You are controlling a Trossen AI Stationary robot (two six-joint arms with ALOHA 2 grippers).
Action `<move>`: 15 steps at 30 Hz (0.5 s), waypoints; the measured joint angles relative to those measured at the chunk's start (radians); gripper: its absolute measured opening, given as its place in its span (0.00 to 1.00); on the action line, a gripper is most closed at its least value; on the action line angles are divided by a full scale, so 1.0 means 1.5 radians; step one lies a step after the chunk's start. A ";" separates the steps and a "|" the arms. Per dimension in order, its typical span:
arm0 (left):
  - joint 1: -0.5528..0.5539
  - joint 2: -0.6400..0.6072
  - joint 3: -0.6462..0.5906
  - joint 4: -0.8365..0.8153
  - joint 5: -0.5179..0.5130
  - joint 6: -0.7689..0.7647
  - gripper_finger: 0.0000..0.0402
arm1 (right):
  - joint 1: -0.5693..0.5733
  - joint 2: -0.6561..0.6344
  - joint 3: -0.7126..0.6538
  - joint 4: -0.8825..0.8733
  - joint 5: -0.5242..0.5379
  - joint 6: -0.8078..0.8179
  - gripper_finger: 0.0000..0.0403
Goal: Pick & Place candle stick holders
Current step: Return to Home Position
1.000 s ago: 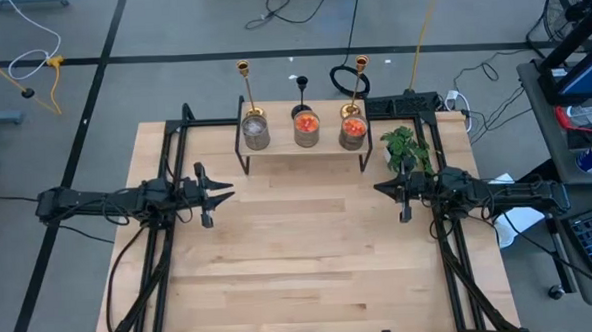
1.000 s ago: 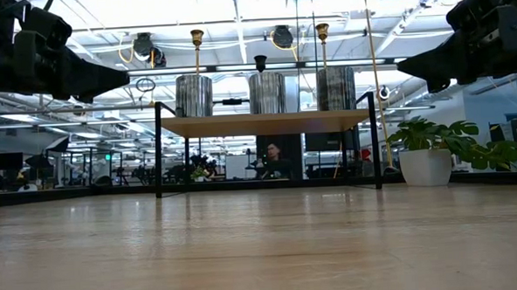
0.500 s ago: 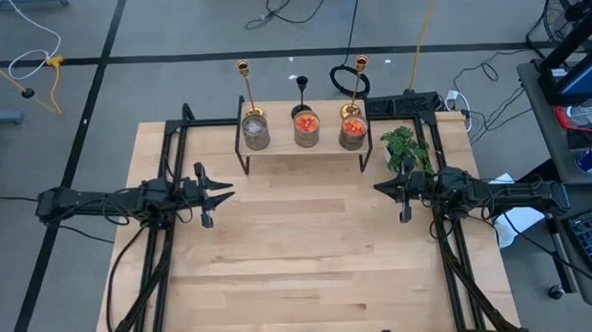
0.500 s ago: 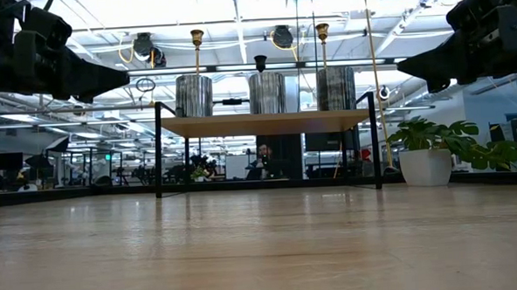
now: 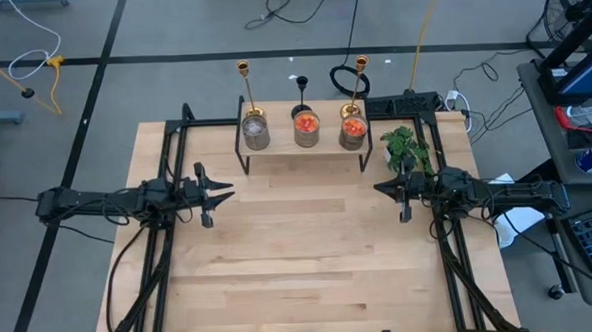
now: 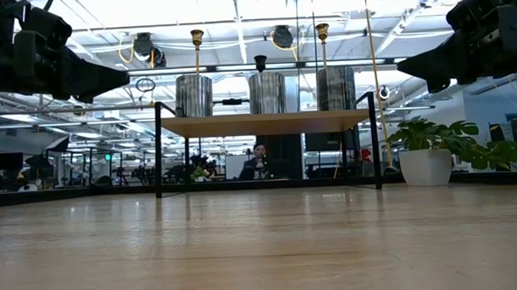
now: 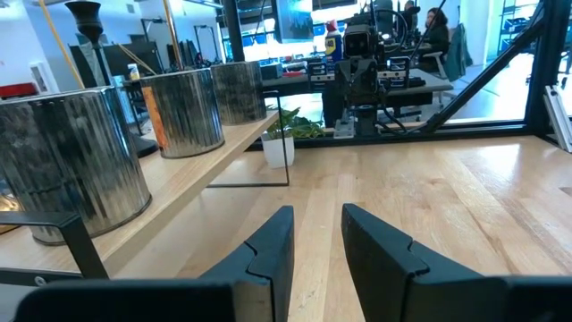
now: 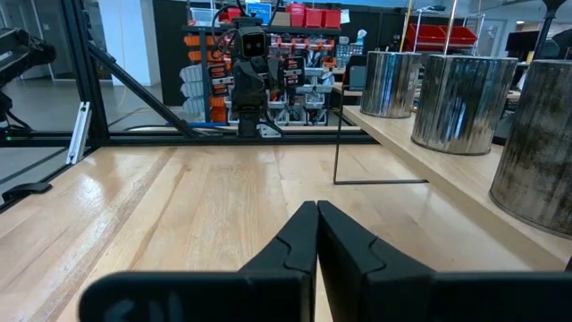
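Three metal cups stand in a row on a small raised shelf [image 5: 300, 149] at the table's far middle: a grey cup [image 5: 256, 134] and two orange cups [image 5: 306, 128] [image 5: 353, 131]. Behind them stand two tall gold candlesticks [image 5: 247, 88] [image 5: 357, 83] and a shorter black candlestick [image 5: 302, 86]. In the low view the cups [image 6: 268, 92] and the gold candlesticks [image 6: 196, 43] [image 6: 322, 35] show above the shelf board. My left gripper [image 5: 227, 196] [image 7: 317, 224] hovers at the table's left, slightly open and empty. My right gripper [image 5: 377, 189] [image 8: 317, 215] hovers at the right, shut and empty.
A leafy green plant in a white pot [image 5: 405, 148] [image 6: 429, 155] stands on the table right of the shelf, close to my right arm. The shelf stands on thin black legs [image 6: 157, 149]. Bare wood [image 5: 305, 246] lies between and in front of the grippers. A person [image 6: 259, 158] sits far behind.
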 joint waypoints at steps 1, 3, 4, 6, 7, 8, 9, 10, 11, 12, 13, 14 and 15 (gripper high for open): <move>0.000 0.000 0.000 0.000 0.000 0.000 0.26 | 0.000 0.000 0.000 0.000 0.000 0.000 0.02; 0.000 0.000 0.000 0.000 0.000 0.000 0.26 | 0.000 0.000 0.000 0.000 0.000 0.000 0.02; 0.000 0.000 0.000 0.000 0.000 0.000 0.26 | 0.000 0.000 0.000 0.001 0.000 0.000 0.02; 0.000 0.000 0.000 0.000 0.000 0.000 0.26 | 0.000 0.000 0.000 0.005 0.000 0.000 0.02; 0.000 0.000 0.000 0.000 0.000 0.000 0.26 | 0.000 0.000 0.000 0.005 0.000 0.000 0.02; 0.000 0.000 0.000 0.000 0.000 0.000 0.26 | 0.000 0.001 0.000 0.005 0.000 0.000 0.02; 0.000 0.000 0.000 0.000 0.000 0.000 0.26 | 0.000 0.001 0.000 0.005 0.000 0.000 0.02; 0.000 0.000 0.000 0.000 0.000 0.000 0.26 | 0.000 0.001 0.000 0.005 0.000 0.000 0.02; 0.000 0.000 0.000 0.000 0.000 0.000 0.26 | 0.000 0.001 0.000 0.005 0.000 0.000 0.02; 0.000 0.000 0.000 0.000 0.000 0.000 0.26 | 0.000 0.001 0.000 0.005 0.000 0.000 0.02; 0.000 0.000 0.000 0.000 0.000 0.000 0.26 | 0.000 0.001 0.000 0.005 0.000 0.000 0.02; 0.000 0.000 0.000 0.000 0.000 0.000 0.26 | 0.000 0.001 0.000 0.005 0.000 0.000 0.02; 0.000 0.000 0.000 0.000 0.000 0.000 0.26 | 0.000 0.001 0.000 0.005 0.000 0.000 0.02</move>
